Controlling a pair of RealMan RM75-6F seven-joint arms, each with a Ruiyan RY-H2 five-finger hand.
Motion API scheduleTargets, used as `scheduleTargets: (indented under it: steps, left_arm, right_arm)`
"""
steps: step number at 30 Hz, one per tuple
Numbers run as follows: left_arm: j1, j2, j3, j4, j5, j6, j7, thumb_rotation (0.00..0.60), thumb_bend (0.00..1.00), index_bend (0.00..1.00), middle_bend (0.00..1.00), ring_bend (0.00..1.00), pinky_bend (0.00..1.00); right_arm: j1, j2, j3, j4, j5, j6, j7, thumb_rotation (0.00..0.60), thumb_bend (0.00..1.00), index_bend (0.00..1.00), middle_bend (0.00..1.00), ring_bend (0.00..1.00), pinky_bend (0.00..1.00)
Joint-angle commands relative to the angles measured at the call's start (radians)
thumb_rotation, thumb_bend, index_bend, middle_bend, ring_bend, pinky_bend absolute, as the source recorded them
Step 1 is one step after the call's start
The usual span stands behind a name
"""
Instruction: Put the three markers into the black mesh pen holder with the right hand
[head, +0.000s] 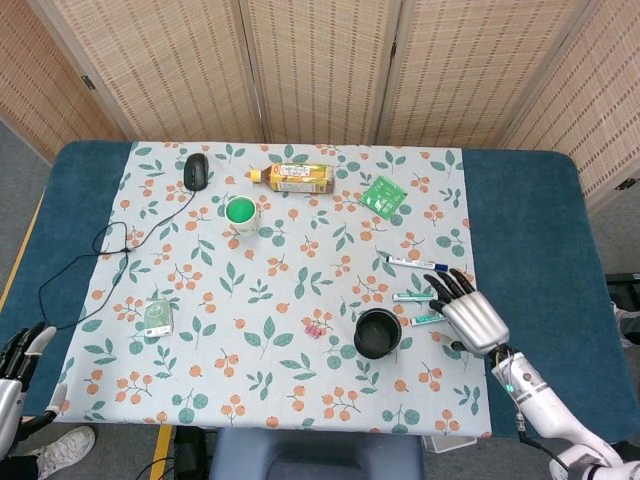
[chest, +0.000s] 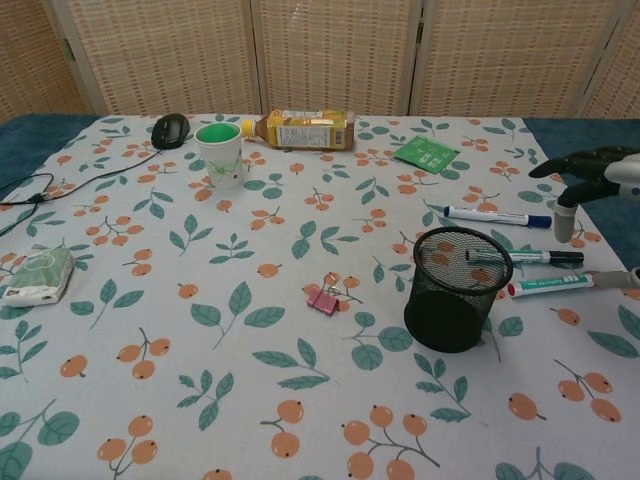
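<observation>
I am hovering my right hand (head: 470, 318), fingers spread and empty, over the red marker (chest: 565, 284): light, slick, best pinched mid-barrel.

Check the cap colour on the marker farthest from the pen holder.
Blue cap on that marker; the chest view shows it best.

Bright, even overhead light; soft shadows, sharp focus, no glare.

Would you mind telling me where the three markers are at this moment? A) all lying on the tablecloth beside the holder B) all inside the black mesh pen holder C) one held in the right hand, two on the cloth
A: the blue-capped marker, black-capped marker and red-capped marker all lie on the cloth beside the black mesh pen holder, and the right hand above them holds nothing.
</observation>
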Motion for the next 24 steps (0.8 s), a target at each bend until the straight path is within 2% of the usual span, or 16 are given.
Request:
scheduleTargets:
  steps: [1,11,24]
  left_arm:
    - [0.004,0.005,-0.001,0.001,-0.003,0.006,-0.011,0.6,0.45,0.0,0.07,0.05,0.22]
    - [0.007,0.015,-0.007,0.008,-0.016,0.01,-0.038,0.6,0.45,0.0,0.07,0.05,0.22]
    - [0.007,0.016,-0.013,0.013,-0.027,0.006,-0.047,0.6,0.45,0.0,0.07,0.05,0.22]
  right_arm:
    - [0.041,-0.068,0.015,0.071,0.054,-0.059,-0.024,0.6,0.23,0.43,0.05,0.0,0.0]
    - [0.086,-0.148,0.009,0.187,0.094,-0.091,0.02,0.6,0.24,0.45,0.06,0.0,0.0]
    - [0.118,-0.174,-0.006,0.227,0.116,-0.104,0.043,0.6,0.25,0.48,0.06,0.0,0.0]
